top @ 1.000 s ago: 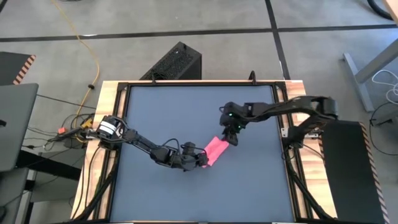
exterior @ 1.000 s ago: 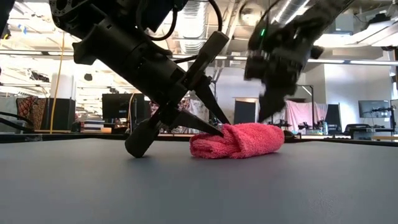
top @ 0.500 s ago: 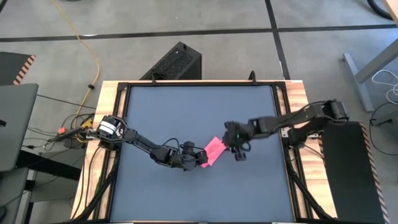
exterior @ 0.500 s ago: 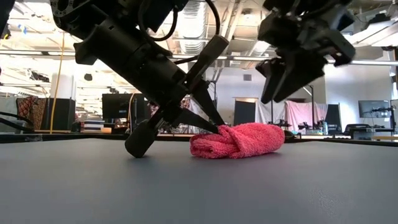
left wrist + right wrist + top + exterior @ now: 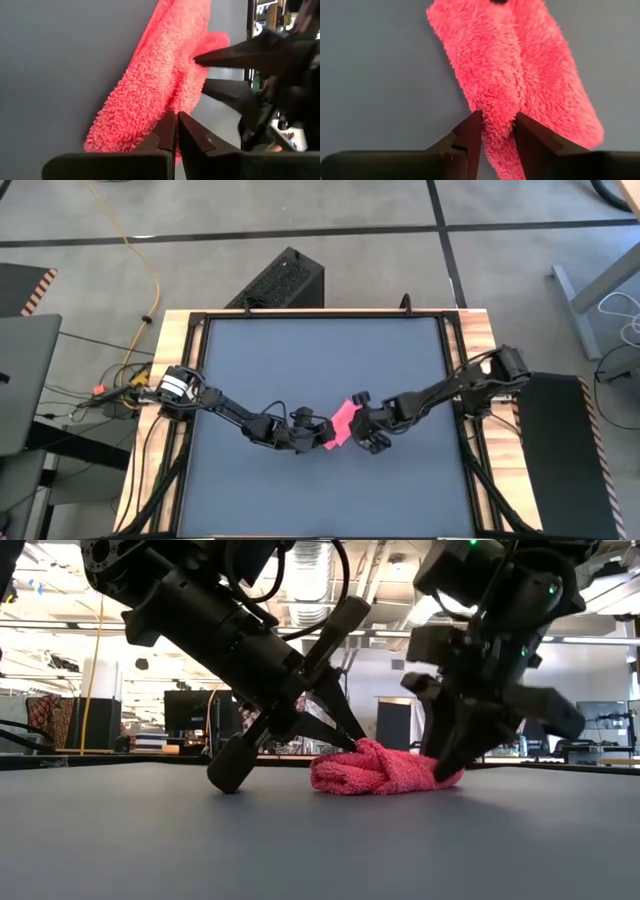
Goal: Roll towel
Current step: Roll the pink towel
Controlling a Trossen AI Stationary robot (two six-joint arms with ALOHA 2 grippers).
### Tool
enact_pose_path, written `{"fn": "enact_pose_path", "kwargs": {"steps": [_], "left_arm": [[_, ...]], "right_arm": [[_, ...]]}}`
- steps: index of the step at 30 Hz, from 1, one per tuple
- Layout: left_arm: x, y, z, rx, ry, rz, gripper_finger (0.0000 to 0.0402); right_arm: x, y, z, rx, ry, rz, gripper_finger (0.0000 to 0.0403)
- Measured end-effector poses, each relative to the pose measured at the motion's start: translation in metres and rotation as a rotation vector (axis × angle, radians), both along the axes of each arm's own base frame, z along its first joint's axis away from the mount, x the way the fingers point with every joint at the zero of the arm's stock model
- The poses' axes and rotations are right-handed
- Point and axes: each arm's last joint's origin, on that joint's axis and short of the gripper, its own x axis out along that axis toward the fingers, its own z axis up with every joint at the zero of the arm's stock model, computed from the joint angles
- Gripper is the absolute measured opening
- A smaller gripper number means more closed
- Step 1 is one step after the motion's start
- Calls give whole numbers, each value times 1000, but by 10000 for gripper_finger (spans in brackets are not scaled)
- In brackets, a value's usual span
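Two claws meet at one small roll of cloth. The left claw [image 5: 322, 432] has its fingers pressed together, their tips pinching an edge of the pink towel [image 5: 342, 423] at the end nearer that arm; its wrist view shows the two dark fingers [image 5: 172, 135] closed side by side against the fuzzy cloth [image 5: 160, 80]. The right claw [image 5: 362, 430] sits at the towel's other end with its fingers [image 5: 470, 132] parted around a fold of the cloth [image 5: 515, 75], touching it on both sides. In the low view the towel [image 5: 380, 770] lies as a bunched roll flat on the dark grey mat [image 5: 300, 840], between the left claw [image 5: 345, 745] and the right claw [image 5: 445, 765]. From above, the roll lies near the middle of the counter [image 5: 170, 340], both arms reaching inward to it from opposite sides.
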Motion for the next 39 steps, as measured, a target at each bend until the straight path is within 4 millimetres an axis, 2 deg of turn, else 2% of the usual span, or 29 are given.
{"fn": "enact_pose_path", "kwargs": {"steps": [7,13,16,22,31,39], "left_arm": [[4,-3,7,-47,-78,-27,0],[4,-10,10,-31,-101,-74,0],[2,-15,10,31,-91,-111,0],[-1,-24,9,46,-76,-158,0],[-4,-31,9,112,-57,-189,0],[-3,-36,19,232,-138,-153,0]], "right_arm": [[6,0,-21,-48,24,7,125],[10,-4,-17,-29,-15,18,121],[9,-11,-13,30,12,21,103],[1,-29,-6,148,95,-4,17],[-4,-44,14,293,227,-59,16],[-5,-52,20,610,330,-140,16]]}}
